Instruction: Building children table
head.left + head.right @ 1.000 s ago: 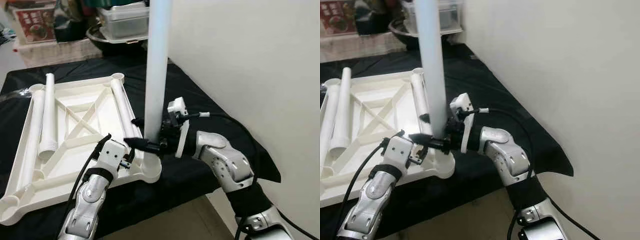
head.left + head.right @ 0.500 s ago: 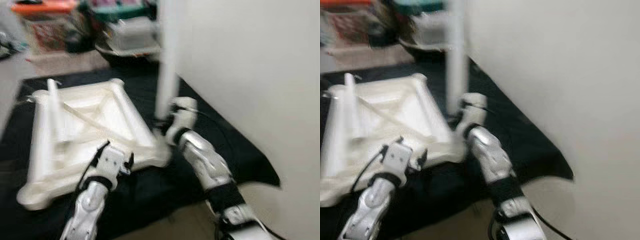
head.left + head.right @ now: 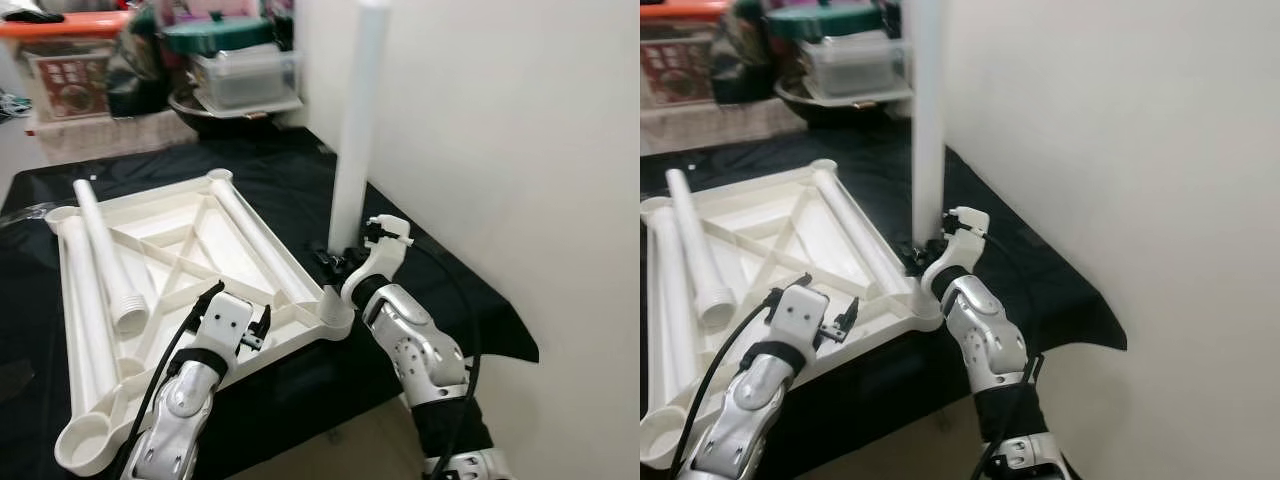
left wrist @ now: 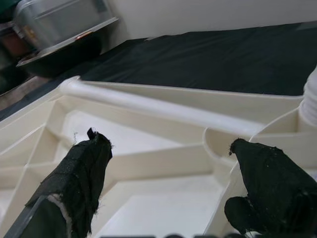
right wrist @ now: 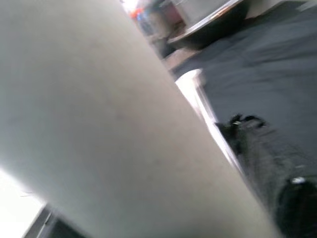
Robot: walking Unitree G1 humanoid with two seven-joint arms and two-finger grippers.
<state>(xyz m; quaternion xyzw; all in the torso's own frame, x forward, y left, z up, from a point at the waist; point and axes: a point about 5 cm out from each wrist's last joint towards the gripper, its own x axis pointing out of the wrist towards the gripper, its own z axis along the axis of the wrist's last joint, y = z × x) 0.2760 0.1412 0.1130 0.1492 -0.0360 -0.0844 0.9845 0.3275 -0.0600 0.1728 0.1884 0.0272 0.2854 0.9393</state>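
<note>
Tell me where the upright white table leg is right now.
The upright leg stands in the socket at the tabletop's right near corner, held low by the right gripper.

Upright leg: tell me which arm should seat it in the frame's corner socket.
Right. The right gripper is already shut on the leg in that corner; the left gripper is open over the frame.

Smooth off-white plastic with a soft sheen on the ribbed table frame (image 3: 190,250) and the upright leg tube (image 3: 357,130). Matt black cloth (image 3: 440,290) beneath, faintly creased. Brushed silver metal on both arms; rough, frayed black padding on the left gripper (image 4: 168,183) fingers, possibly fabric tape.
</note>
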